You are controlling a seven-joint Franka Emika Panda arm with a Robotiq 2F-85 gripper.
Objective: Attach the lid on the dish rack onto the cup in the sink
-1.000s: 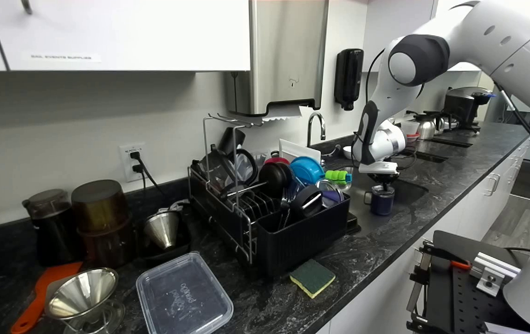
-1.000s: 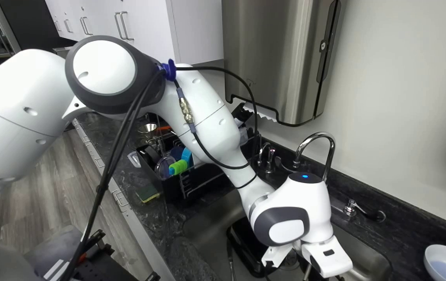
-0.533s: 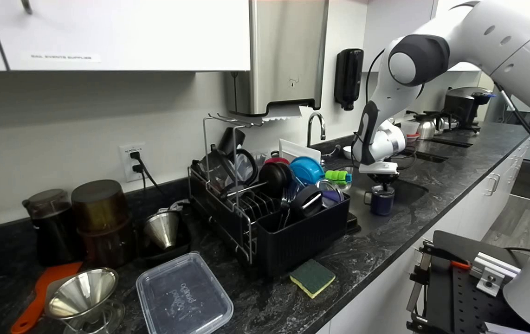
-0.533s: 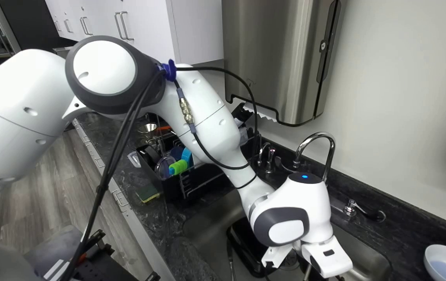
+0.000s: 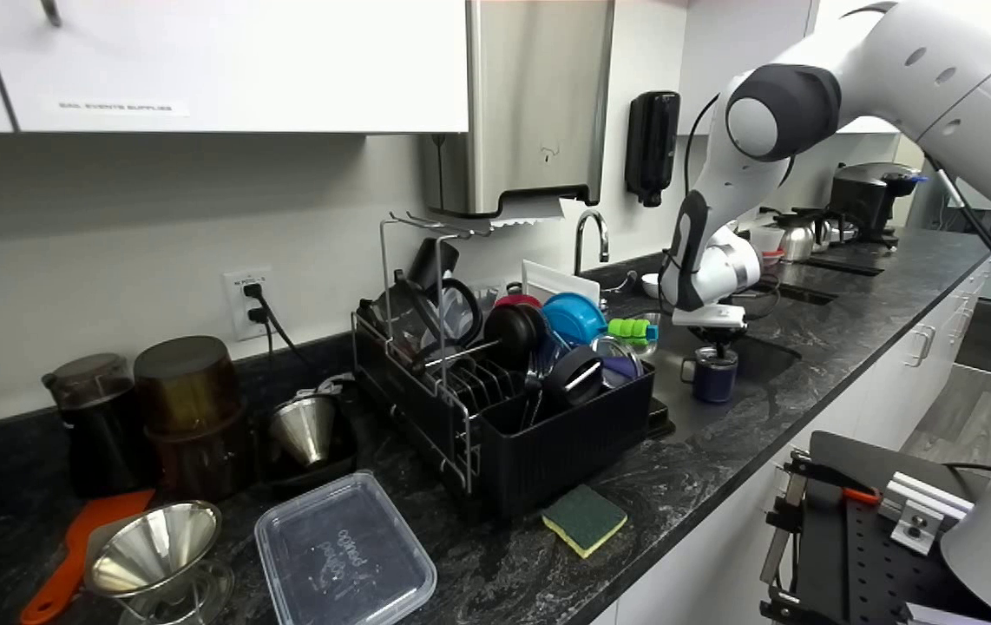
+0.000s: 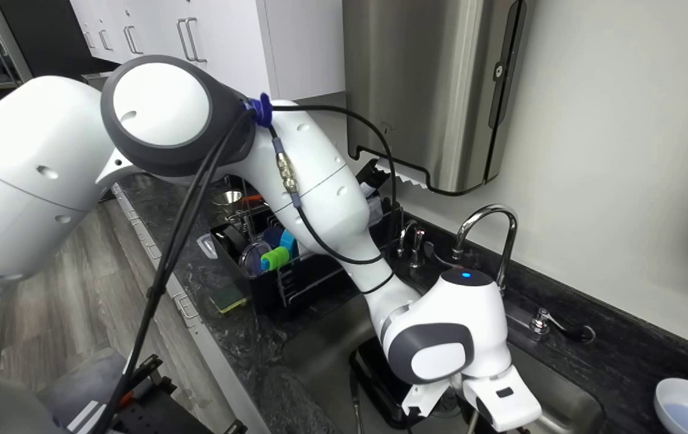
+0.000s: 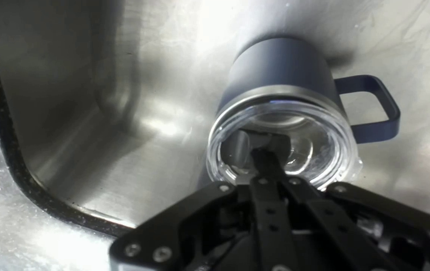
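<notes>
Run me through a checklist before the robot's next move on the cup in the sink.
1. Cup upright in the sink: ok.
2. Clear lid over the cup's mouth: ok.
3. Lid pushed down all the way round: cannot tell; the gripper hides its near edge in the wrist view.
4. Gripper shut: ok, its tips are together, within the lid's outline in the wrist view.
5. Tips touching the lid: cannot tell.
6. Handle out of the gripper's way: ok, it sticks out to the side.
</notes>
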